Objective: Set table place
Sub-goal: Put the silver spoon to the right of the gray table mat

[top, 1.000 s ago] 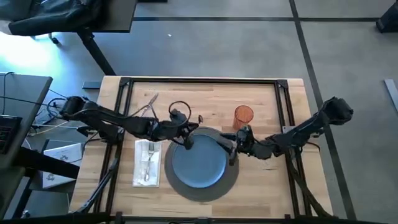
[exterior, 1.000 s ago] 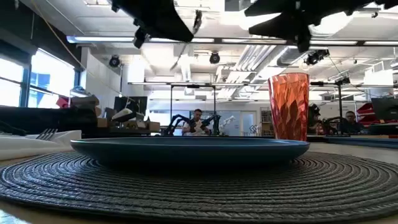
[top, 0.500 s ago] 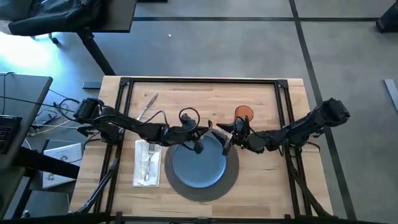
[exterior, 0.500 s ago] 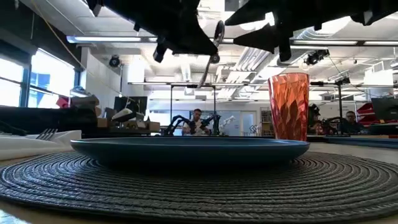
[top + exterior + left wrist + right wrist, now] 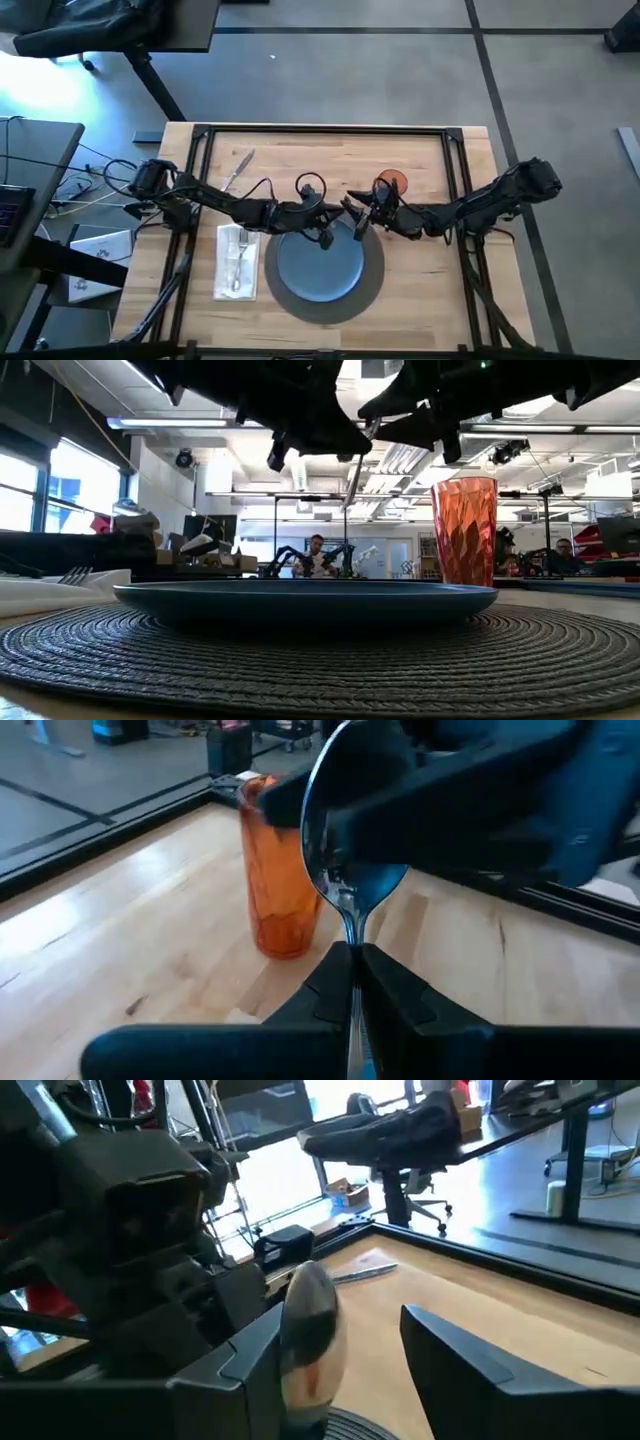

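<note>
Two grippers meet above the far edge of the blue plate [image 5: 319, 263], which sits centred on the round dark grey woven placemat [image 5: 372, 290] near the front of the wooden bench [image 5: 420, 160]. The left gripper [image 5: 325, 232] is clenched on the handle of a metal spoon [image 5: 345, 870], holding it up in the air with the bowl pointing toward the other arm. The right gripper [image 5: 356, 214] hovers right at that spoon bowl with its fingers [image 5: 455, 1350] spread apart on either side of it; whether either finger touches the spoon cannot be told. In the low view both grippers hang well above the plate, with the spoon dangling between them.

An orange faceted tumbler [image 5: 391, 184] stands upright on the bench just beyond the placemat, beside the right arm. Left of the placemat lies a white napkin [image 5: 236, 262] with a fork [image 5: 238, 262] resting on it. A knife [image 5: 237, 171] lies farther back on the bench, angled, well apart from the napkin. People sit at desks in the room behind the bench.
</note>
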Motion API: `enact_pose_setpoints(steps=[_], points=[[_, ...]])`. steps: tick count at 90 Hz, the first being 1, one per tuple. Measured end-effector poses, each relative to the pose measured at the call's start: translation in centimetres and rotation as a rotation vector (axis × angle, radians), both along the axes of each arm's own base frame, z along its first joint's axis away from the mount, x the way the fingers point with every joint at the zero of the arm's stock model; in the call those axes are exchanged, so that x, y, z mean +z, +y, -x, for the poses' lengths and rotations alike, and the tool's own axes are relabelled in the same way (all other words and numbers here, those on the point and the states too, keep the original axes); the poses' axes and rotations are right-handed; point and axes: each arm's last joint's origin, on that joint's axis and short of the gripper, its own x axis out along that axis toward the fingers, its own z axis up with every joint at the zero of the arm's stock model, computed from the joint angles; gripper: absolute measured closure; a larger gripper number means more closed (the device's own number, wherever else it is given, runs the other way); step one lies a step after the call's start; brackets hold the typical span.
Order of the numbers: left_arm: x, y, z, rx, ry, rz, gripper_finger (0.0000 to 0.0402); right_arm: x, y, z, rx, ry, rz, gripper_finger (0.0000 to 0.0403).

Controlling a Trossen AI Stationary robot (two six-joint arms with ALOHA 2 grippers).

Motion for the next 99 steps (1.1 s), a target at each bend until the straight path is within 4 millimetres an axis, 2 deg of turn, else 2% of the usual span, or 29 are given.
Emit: enact_pose_setpoints(steps=[11,27,31,56,73,84,99], points=[[0.4,0.0,-0.2,-0.008,-0.006,-0.014,0.0401,-0.2,-0.1,0.0,-0.003,0.025,0.006,0.0289],[0.5,0.0,-0.2,-0.008,-0.004,-0.019,0.0401,-0.3,0.0,0.0,0.01,0.043,0.029,0.0382],[0.5,-0.1,-0.2,-0.009,-0.004,-0.02,0.0401,-0.2,0.2,0.0,0.019,0.042,0.041,0.0393],[0.3,-0.2,-0.2,-0.035,0.028,-0.058,0.0381,0.3,0.3,0.4,0.047,0.058,0.071,0.04],[0.8,-0.4,0.8,-0.054,0.106,-0.086,0.0336,2.0,0.2,2.6,0.092,0.12,0.044,0.0401],[1.4,-0.8,1.8,-0.072,0.168,-0.096,0.0314,2.7,0.0,4.8,0.218,0.196,-0.103,0.0402],[1.5,-1.4,3.0,-0.091,0.256,-0.101,0.0308,1.6,0.1,7.7,0.346,0.406,-0.393,0.0402]])
